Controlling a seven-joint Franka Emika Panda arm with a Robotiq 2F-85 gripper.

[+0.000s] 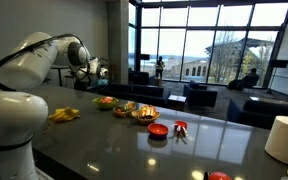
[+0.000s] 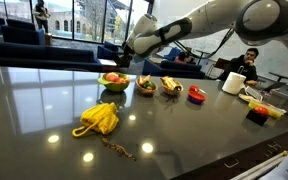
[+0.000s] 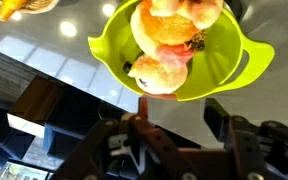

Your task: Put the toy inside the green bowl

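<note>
Dark glossy worktop (image 2: 184, 125) in a glass-walled lounge (image 1: 214, 35), brownish bowls (image 2: 145, 86) beside the round lime-green plastic bowl (image 3: 109, 55), jaws hanging apart.

Glossy plastic green bowl (image 3: 224, 70)

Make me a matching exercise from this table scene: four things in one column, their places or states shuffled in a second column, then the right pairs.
Column one:
1. toy
2. red bowl
3. yellow toy
4. gripper

Column two:
A. open, above the green bowl
B. alone on the table, apart from the row of bowls
C. lying inside the green bowl
D. at the end of the bowl row, farthest from the green bowl

Pairs: 1-C, 2-D, 3-B, 4-A.
</note>
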